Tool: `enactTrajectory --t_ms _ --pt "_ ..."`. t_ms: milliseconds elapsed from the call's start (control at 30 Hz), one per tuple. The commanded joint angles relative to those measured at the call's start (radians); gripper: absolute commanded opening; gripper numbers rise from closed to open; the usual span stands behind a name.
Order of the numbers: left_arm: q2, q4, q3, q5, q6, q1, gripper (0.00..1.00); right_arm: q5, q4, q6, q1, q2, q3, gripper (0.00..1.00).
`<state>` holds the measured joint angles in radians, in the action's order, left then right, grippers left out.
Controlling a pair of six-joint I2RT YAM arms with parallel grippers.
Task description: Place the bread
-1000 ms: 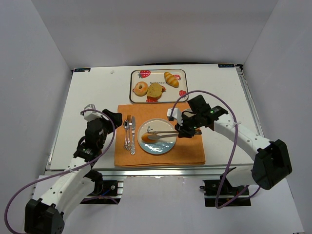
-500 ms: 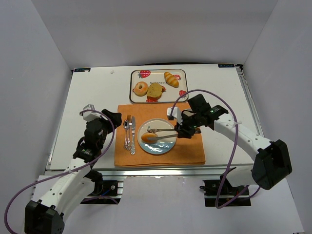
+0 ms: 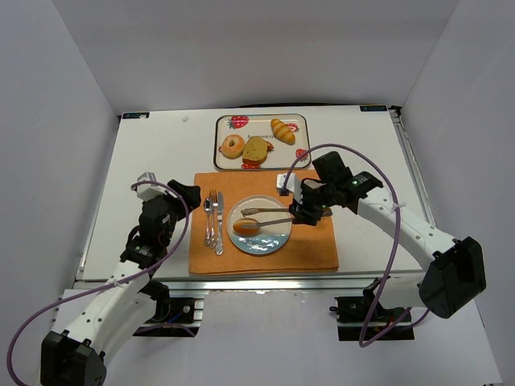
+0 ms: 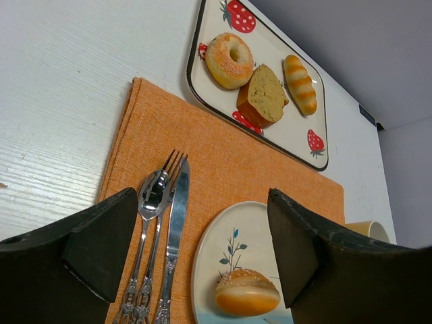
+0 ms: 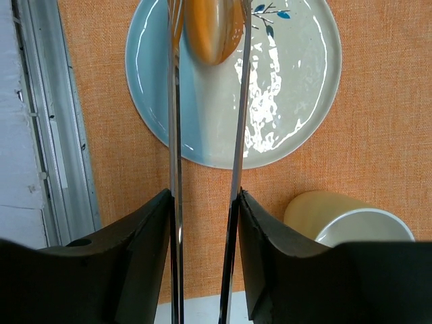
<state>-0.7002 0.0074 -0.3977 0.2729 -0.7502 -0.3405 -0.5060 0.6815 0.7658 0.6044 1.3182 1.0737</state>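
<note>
Two tong blades straddling the bread, and the roll is down on the plate.
The right gripper (image 5: 204,197) clamps the tongs (image 5: 174,135), whose blades stand narrowly parted either side of the bread (image 5: 212,27); contact is hard to call. The bread rests on the plate (image 5: 297,101), over the orange placemat (image 5: 378,135). For a clean exit I'd spread the blades clear of the crust, then lift straight up without dragging sideways, minding the cup (image 5: 337,216). The left gripper (image 4: 202,202) hangs wide and empty.
</note>
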Motion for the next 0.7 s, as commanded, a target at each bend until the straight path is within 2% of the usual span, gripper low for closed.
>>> enactTrajectory --t_ms 0,100,167,333,533,667 --pt "0.008 -0.001 -0.024 0.003 -0.001 0.003 0.87 -0.038 -0.016 -0.020 -0.003 -0.034 0.060 0.47" --pt "0.005 -0.001 -0.029 0.002 0.000 0.003 0.87 -0.043 -0.071 -0.107 -0.040 -0.010 0.119 0.44" --pt "0.004 -0.001 -0.030 -0.001 0.000 0.003 0.87 -0.074 -0.085 -0.166 -0.118 0.025 0.181 0.40" --pt "0.001 -0.001 -0.033 -0.008 0.002 0.003 0.87 -0.105 -0.068 -0.327 -0.331 0.258 0.474 0.31" --pt "0.004 -0.001 -0.032 -0.011 0.000 0.003 0.87 0.036 -0.092 -0.413 -0.416 0.486 0.653 0.32" --pt "0.007 -0.001 -0.029 -0.005 0.002 0.003 0.87 0.101 -0.123 -0.408 -0.431 0.562 0.666 0.34"
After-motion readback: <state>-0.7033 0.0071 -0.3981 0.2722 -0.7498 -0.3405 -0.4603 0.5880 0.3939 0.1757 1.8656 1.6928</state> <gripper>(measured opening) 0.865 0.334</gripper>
